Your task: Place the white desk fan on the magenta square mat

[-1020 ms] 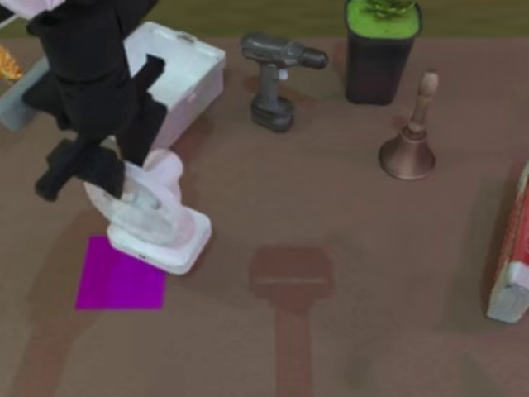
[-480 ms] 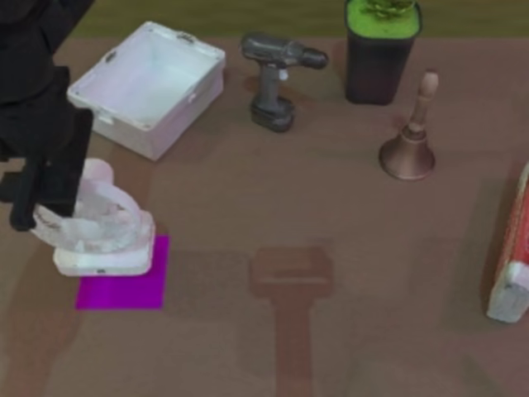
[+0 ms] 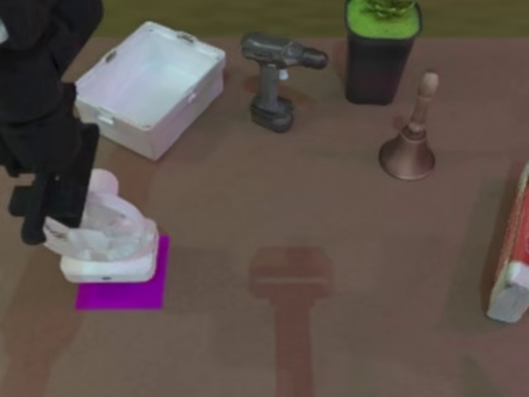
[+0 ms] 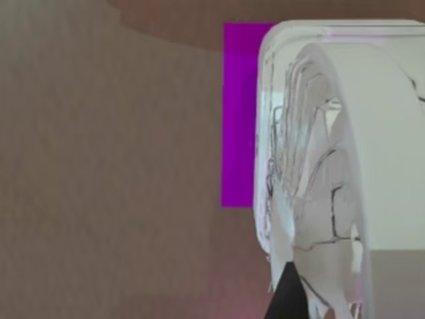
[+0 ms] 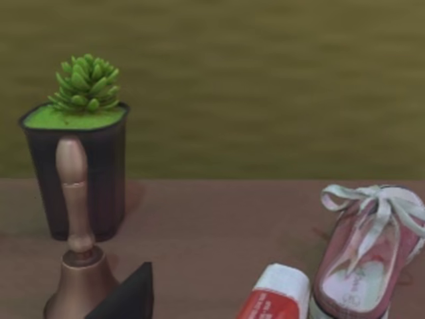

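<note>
Nearest you on the left of the brown table (image 3: pixel 347 215) lies the magenta square mat (image 3: pixel 124 294), a thin flat sheet. The white desk fan (image 3: pixel 107 240) has its blocky base overlapping the mat's far edge, partly on the sheet and partly past it; whether the base is touching down you cannot tell. The round grille disc stands up from the base, and its face looks roughly toward the table's near edge. In the left wrist view the fan (image 4: pixel 339 166) fills the right part of the frame, its ribbed translucent grille curving beside a strip of the mat (image 4: pixel 238 113).

Your left gripper (image 3: pixel 50 198) reaches down from the black arm at the upper left, its dark fingers closed around the grille's left rim.

Farther back sit a white rectangular bin (image 3: pixel 153 87), a grey cordless drill (image 3: pixel 277 78), a dark pot with a green succulent (image 3: pixel 382 45) and a bronze hand bell (image 3: pixel 411 136) with a wooden handle. A red-and-white tube (image 3: pixel 512 248) lies at the right edge.

Your right arm is out of the top view; its wrist camera shows one dark fingertip (image 5: pixel 126 296), and you cannot tell how wide the claw stands.
</note>
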`<state>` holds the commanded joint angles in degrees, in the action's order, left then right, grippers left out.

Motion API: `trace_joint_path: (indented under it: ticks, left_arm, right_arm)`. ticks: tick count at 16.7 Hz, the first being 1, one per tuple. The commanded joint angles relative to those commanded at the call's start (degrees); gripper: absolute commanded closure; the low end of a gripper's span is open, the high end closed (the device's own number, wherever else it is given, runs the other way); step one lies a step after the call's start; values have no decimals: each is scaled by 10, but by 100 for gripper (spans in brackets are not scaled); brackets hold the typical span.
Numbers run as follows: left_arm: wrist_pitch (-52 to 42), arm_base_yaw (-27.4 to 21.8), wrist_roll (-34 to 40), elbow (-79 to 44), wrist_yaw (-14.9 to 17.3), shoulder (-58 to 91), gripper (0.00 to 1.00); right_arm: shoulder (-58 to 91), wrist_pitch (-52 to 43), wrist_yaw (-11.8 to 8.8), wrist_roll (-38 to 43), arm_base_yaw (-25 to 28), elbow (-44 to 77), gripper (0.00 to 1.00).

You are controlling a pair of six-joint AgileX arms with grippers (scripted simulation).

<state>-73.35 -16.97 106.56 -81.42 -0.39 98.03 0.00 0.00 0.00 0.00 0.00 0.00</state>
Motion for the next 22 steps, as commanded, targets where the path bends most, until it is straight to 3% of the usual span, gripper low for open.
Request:
trace_joint_path:
  ticks: [6, 19, 22]
  left_arm:
    - [24, 1, 0, 22, 0, 3, 100]
    - [24, 1, 0, 22, 0, 3, 2]
    - [24, 1, 0, 22, 0, 3, 0]
  right_arm:
    - [0, 0, 0, 0, 0, 0, 0]
    - [0, 0, 0, 0, 0, 0, 0]
    - [0, 0, 0, 0, 0, 0, 0]
